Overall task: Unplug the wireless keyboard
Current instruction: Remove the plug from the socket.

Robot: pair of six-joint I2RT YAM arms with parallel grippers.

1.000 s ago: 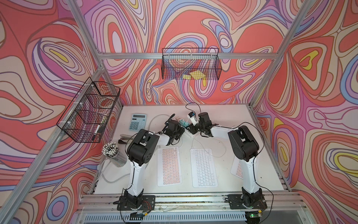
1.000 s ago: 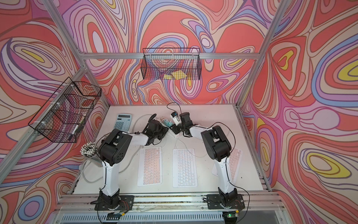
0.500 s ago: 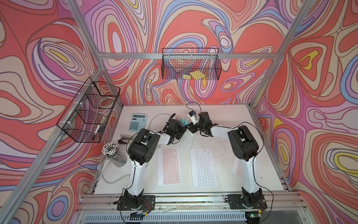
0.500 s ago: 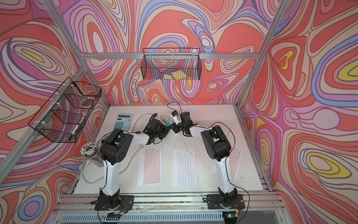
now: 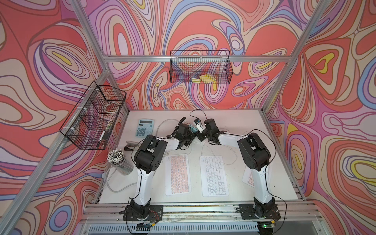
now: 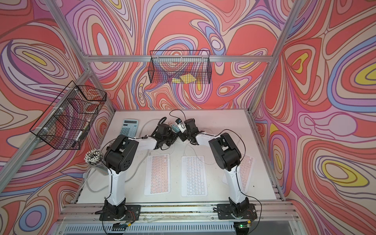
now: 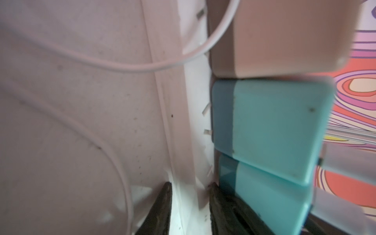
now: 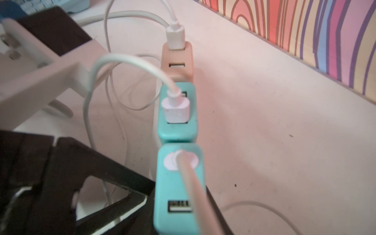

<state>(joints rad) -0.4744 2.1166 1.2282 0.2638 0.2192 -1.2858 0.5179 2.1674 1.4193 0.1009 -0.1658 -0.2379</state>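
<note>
**Both arms at the power strip.** Both arms reached to the far middle of the table [image 5: 244, 122]. There a white power strip [image 7: 195, 101] carried three charger blocks in a row: a near teal block [image 8: 179, 183] closest to the grippers, a second teal block [image 8: 177, 133], and a pink block [image 8: 188, 61] beyond.

The left gripper [image 7: 189, 193] sat low on the strip, just beside the near teal block. Its jaws were narrowly parted with the strip's raised edge between them; whether they pressed it could not be told. The likely purpose was to pin the strip, so that a pull on a plug would not drag it along.

The right gripper [image 5: 201, 134] stood close over the same block, from which a pale cable [image 8: 189, 179] rose toward the wrist camera. Its jaws stood partly open, but any hold could not be told.

The white keyboard [image 5: 213, 175] lay flat in the near middle, right of a pink-keyed keyboard [image 5: 178, 175]. A thin lead ran from its far edge toward the strip, but which plug served it was not traceable. Every plug in view was seated, so the unplugging was judged not yet done.
</note>
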